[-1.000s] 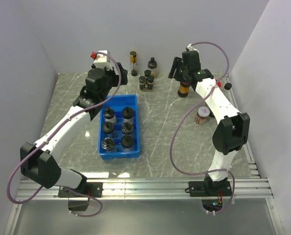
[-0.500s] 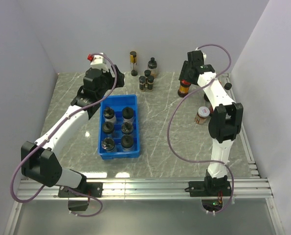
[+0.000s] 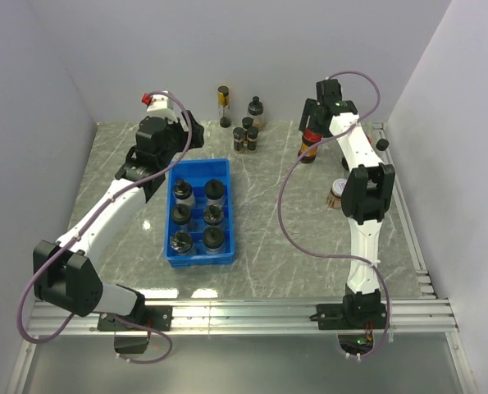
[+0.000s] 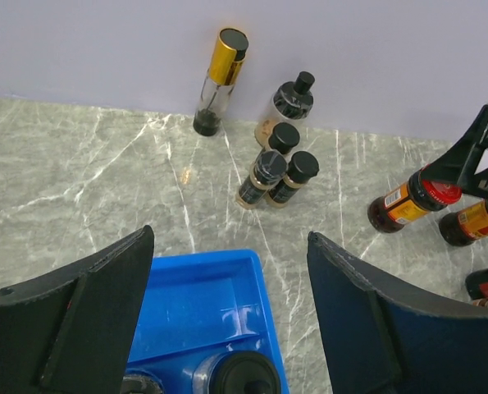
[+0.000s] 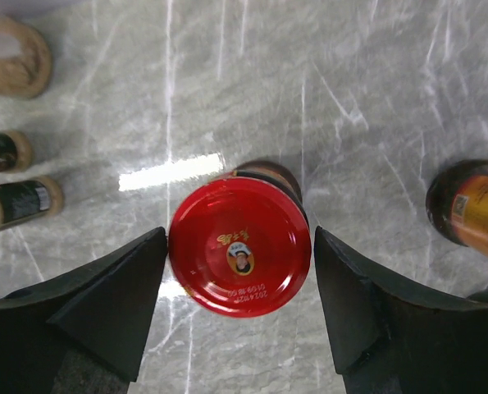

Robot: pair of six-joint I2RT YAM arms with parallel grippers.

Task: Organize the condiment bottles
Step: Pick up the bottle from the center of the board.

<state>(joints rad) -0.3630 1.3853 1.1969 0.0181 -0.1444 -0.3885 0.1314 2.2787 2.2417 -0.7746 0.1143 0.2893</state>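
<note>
My right gripper [image 5: 240, 238] stands open straight over a red-capped sauce bottle [image 5: 239, 245], one finger on each side of the cap and a gap at the right finger. The same bottle [image 3: 309, 145] stands at the back right under the right gripper [image 3: 313, 125]. My left gripper [image 4: 230, 238] is open and empty above the far end of the blue tray [image 4: 196, 305]. The tray [image 3: 227, 215] holds several black-capped condiment bottles [image 3: 213, 215]. A cluster of bottles [image 3: 245, 131], one gold-capped [image 3: 224, 103], stands by the back wall.
A dark bottle with an orange label [image 5: 472, 209] stands just right of the red-capped one. A light-capped jar [image 3: 339, 193] sits by the right arm's middle. Two small bottles [image 5: 14, 201] and a tan-bottomed bottle [image 5: 14, 57] are to its left. Walls close the back and sides.
The right gripper's jaws have widened off the red-capped bottle, and the right arm has come down toward it. The left gripper has drifted a little left and down.
</note>
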